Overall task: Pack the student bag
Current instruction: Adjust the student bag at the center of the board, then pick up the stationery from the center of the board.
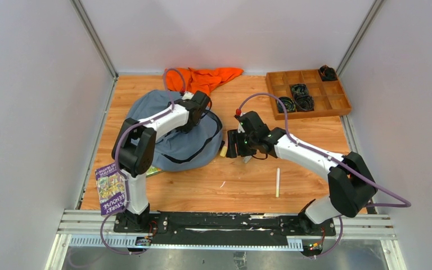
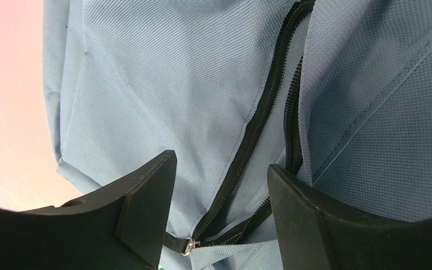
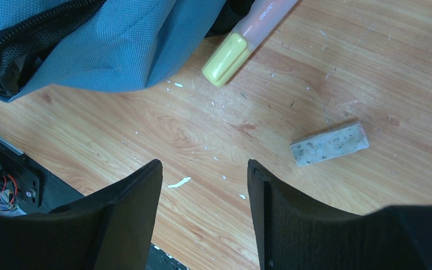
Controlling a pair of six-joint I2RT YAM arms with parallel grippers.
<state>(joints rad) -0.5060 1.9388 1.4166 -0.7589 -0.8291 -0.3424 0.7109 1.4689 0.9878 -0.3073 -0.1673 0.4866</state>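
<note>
The student bag (image 1: pixel 171 132) is a large grey-blue backpack lying flat at the left middle of the table. My left gripper (image 1: pixel 197 112) hovers open over its top right part. In the left wrist view the open gripper (image 2: pixel 222 169) straddles the dark zipper line (image 2: pixel 259 121), with the metal zipper pull (image 2: pixel 190 243) low between the fingers. My right gripper (image 1: pixel 233 143) is open and empty just right of the bag. In the right wrist view the gripper (image 3: pixel 205 169) is above bare wood, with the bag's edge (image 3: pixel 90 45) at upper left.
A pink marker with a yellow cap (image 3: pixel 242 39) lies by the bag's edge and a dirty white eraser (image 3: pixel 329 144) to its right. A white stick (image 1: pixel 278 181) lies nearer the front. A colourful book (image 1: pixel 111 188) overhangs the front left. An orange garment (image 1: pixel 202 77) and a wooden compartment tray (image 1: pixel 308 93) sit at the back.
</note>
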